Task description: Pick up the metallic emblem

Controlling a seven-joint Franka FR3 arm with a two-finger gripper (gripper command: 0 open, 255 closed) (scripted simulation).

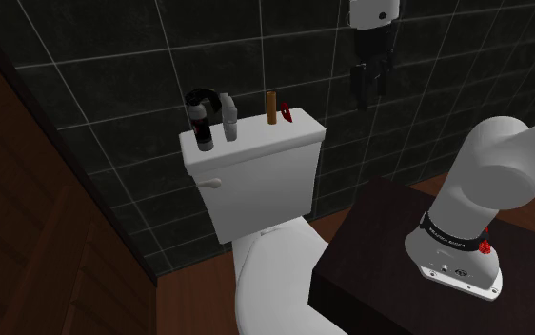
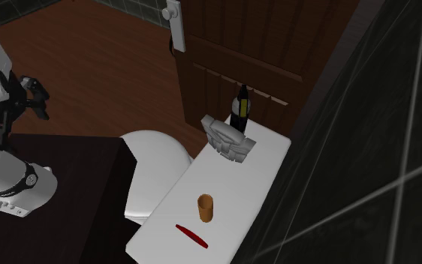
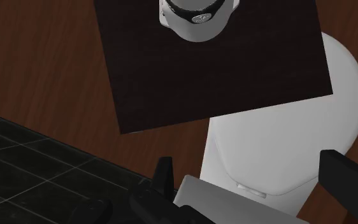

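Note:
The metallic emblem point(image 1: 229, 120) point(image 2: 228, 139) is a grey ribbed piece standing on the white toilet tank lid point(image 1: 275, 143) point(image 2: 262, 161), right next to a dark bottle point(image 1: 202, 128) point(image 2: 239, 109). My gripper point(image 1: 370, 88) point(image 2: 38, 99) point(image 3: 254, 184) hangs high in the air, well off to the shoulder view's right of the tank and apart from everything on it. Its fingers point(image 3: 164, 175) stand wide apart with nothing between them. In the wrist view, the toilet bowl point(image 3: 279, 146) and one edge of the tank lie beneath the gripper.
A brown cup point(image 1: 271, 108) point(image 2: 205, 208) and a red pen-like thing point(image 1: 286, 115) point(image 2: 192, 235) also stand on the lid. The dark stand point(image 1: 389, 247) point(image 3: 216, 63) sits beside the toilet. A dark tiled wall point(image 1: 113, 57) rises behind the tank, and a wooden door point(image 2: 239, 45) is close by.

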